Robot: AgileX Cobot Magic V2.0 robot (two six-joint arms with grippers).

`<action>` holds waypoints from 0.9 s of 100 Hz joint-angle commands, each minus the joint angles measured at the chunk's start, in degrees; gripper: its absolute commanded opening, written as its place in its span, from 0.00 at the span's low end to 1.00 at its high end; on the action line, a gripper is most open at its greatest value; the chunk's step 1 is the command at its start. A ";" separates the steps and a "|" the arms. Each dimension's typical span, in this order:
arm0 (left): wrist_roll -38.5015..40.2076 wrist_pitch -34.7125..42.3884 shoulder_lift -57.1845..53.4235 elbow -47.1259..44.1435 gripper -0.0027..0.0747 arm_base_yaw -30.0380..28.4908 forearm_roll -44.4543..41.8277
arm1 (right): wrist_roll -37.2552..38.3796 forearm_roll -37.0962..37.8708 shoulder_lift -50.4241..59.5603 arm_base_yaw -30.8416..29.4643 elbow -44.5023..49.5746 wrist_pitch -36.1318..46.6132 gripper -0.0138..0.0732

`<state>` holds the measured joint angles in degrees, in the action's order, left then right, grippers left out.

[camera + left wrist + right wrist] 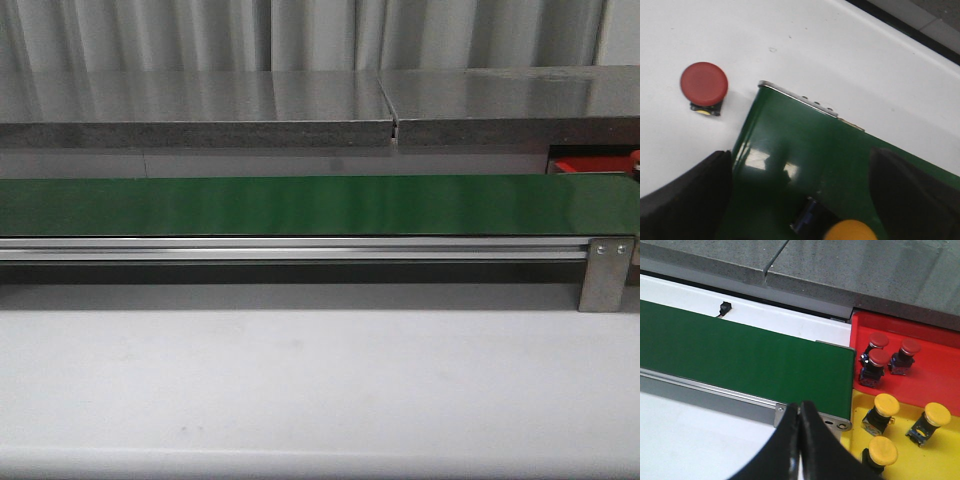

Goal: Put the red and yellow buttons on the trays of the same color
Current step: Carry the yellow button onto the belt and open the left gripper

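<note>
L gripper over half-cropped yellow btn

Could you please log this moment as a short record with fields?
belt: green belt, bare in front view
red tray: red tray holds three red buttons
yellow tray: yellow tray holds three yellow buttons
loose: red button on white surface beside belt end; yellow button on belt
left end effector: open, over belt end
right end effector: shut, empty

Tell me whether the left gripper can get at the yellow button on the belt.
Probably yes: the yellow button lies on the green belt between the open left gripper's fingers, nothing covering it.
</note>
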<state>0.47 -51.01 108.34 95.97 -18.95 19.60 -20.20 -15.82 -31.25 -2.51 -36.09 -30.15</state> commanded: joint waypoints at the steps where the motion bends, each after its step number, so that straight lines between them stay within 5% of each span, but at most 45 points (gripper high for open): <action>1: 1.20 2.77 -2.34 1.90 0.74 -1.64 1.27 | -0.63 -0.14 0.01 0.14 -1.39 4.27 0.02; 33: 4.11 2.53 2.92 2.78 0.74 -6.31 1.27 | -0.63 -0.14 0.01 0.14 -1.39 4.22 0.02; 90: 6.56 -0.65 16.25 14.99 0.74 -6.16 1.89 | -0.63 -0.14 0.01 0.14 -1.39 4.07 0.02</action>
<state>6.34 -52.56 126.80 107.91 -25.49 19.72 -20.20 -15.82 -31.25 -2.51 -36.09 -30.15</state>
